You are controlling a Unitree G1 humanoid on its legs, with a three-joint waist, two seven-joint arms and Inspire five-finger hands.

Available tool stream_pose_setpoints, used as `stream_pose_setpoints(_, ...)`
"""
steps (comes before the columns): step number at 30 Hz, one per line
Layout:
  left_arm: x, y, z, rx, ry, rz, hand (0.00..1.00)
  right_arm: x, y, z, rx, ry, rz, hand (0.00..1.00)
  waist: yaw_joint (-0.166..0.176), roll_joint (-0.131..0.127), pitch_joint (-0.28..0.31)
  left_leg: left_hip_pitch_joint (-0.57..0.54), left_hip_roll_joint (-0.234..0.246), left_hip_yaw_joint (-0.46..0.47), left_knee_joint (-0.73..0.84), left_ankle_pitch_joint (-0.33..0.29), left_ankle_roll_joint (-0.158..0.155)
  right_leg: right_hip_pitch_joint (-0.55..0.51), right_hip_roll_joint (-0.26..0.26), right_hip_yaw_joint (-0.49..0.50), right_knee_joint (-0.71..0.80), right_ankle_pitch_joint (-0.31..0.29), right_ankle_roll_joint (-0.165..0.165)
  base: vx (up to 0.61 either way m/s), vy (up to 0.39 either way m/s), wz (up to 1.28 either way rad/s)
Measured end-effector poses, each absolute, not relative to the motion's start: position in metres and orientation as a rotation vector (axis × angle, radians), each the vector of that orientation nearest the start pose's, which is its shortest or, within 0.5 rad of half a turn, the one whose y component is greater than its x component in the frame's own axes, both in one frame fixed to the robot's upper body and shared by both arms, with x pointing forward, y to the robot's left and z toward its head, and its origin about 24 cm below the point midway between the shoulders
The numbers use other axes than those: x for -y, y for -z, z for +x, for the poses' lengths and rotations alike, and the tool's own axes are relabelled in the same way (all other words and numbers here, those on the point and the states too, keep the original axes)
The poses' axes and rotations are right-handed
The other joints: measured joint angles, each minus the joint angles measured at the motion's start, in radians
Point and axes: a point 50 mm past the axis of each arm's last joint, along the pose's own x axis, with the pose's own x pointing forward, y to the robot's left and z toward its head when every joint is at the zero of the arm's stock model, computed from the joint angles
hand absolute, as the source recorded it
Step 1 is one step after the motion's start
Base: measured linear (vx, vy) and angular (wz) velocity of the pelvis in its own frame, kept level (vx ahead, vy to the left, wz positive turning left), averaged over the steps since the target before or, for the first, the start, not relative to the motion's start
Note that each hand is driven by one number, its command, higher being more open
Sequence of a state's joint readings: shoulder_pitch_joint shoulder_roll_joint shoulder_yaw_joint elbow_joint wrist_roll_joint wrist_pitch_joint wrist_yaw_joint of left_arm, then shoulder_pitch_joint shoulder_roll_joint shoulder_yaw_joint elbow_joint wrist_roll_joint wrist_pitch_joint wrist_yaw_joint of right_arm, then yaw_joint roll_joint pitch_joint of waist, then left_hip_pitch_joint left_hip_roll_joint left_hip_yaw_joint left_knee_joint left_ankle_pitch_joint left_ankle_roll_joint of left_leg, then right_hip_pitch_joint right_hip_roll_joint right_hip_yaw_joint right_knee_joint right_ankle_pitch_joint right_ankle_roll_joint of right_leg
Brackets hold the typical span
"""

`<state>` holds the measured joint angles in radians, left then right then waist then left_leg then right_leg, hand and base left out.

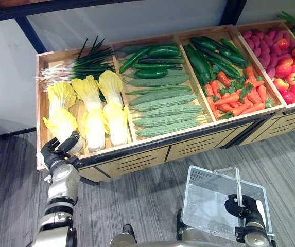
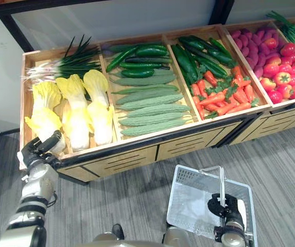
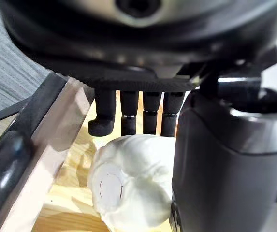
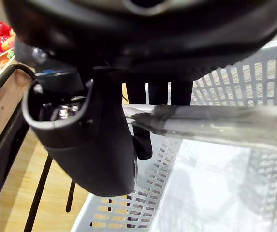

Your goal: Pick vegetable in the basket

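Observation:
Three napa cabbages lie in the left bin of the wooden stand; the leftmost cabbage [image 1: 61, 110] is nearest my left hand [image 1: 58, 150]. That hand is open at the bin's front left corner. In the left wrist view its fingers [image 3: 128, 116] reach out just over the white cabbage base [image 3: 133, 188], and the thumb [image 3: 225, 169] stands beside it. Low on the right, my right hand [image 1: 242, 207] is shut on the clear handle [image 4: 215, 123] of a pale mesh basket [image 1: 209, 203], which hangs empty above the floor.
Green onions [image 1: 80, 67] lie behind the cabbages. The neighbouring bins hold cucumbers and long gourds [image 1: 160, 98], carrots [image 1: 235, 98], and tomatoes [image 1: 291, 77]. A black rail [image 1: 188, 136] runs along the stand's front edge. Grey floor lies in front.

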<state>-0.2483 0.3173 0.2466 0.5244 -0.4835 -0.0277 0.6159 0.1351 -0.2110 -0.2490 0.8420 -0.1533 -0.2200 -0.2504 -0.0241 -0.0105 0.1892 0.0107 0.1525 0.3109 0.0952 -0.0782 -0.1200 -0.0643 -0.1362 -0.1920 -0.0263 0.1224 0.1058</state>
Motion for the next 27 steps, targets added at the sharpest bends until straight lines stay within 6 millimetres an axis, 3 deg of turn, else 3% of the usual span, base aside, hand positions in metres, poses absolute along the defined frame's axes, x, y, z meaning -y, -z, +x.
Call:
stream_pose_setpoints(4, -0.293, -0.024, 0.255, -0.124, -1.006, -0.252, 0.00, 0.273, 0.114, 0.120, -0.727, 0.490, -0.343, 0.00, 0.001, -0.008, -0.011, 0.006, -0.006, -0.013, -0.014, 0.013, 0.009, 0.007, 0.000, -0.004, -0.003, 0.003, -0.005, -0.06, -0.009, 0.06)
stream_pose_setpoints(12, -0.295, -0.049, 0.244, 0.039, -1.073, -0.238, 0.00, 0.278, 0.117, 0.105, -0.764, 0.536, -0.335, 0.00, 0.001, -0.011, -0.055, 0.013, -0.017, -0.032, -0.055, 0.040, 0.017, 0.016, 0.003, -0.020, -0.024, 0.014, -0.013, -0.04, -0.008, 0.07)
stream_pose_setpoints(17, -0.287, -0.088, 0.245, 0.239, -1.043, -0.197, 0.00, 0.279, 0.118, 0.102, -0.782, 0.535, -0.352, 0.00, 0.001, -0.020, -0.065, 0.027, -0.021, -0.032, -0.062, 0.041, 0.017, 0.032, 0.007, -0.018, -0.032, 0.017, -0.012, 0.00, 0.000, 0.00)
stream_pose_setpoints(20, -0.273, -0.118, 0.246, 0.388, -0.915, -0.170, 0.00, 0.282, 0.117, 0.103, -0.782, 0.541, -0.367, 0.00, 0.004, -0.026, -0.081, 0.040, -0.020, -0.018, -0.072, 0.040, 0.017, 0.031, 0.011, 0.000, -0.033, 0.017, -0.012, 0.01, 0.005, -0.13)
stream_pose_setpoints(23, -0.244, -0.145, 0.249, 0.520, -0.663, -0.106, 0.00, 0.291, 0.108, 0.110, -0.750, 0.537, -0.419, 0.00, 0.005, -0.029, -0.088, 0.049, -0.018, 0.009, -0.073, 0.031, 0.012, 0.029, 0.016, 0.030, -0.033, 0.019, -0.009, -0.01, 0.004, -0.23)
stream_pose_setpoints(27, -0.207, -0.152, 0.253, 0.548, -0.362, -0.023, 0.00, 0.310, 0.085, 0.128, -0.661, 0.486, -0.511, 0.00, -0.002, -0.024, -0.106, 0.069, -0.011, 0.071, -0.068, 0.009, 0.011, 0.011, 0.028, 0.094, -0.032, 0.025, -0.007, 0.01, 0.008, -0.48)
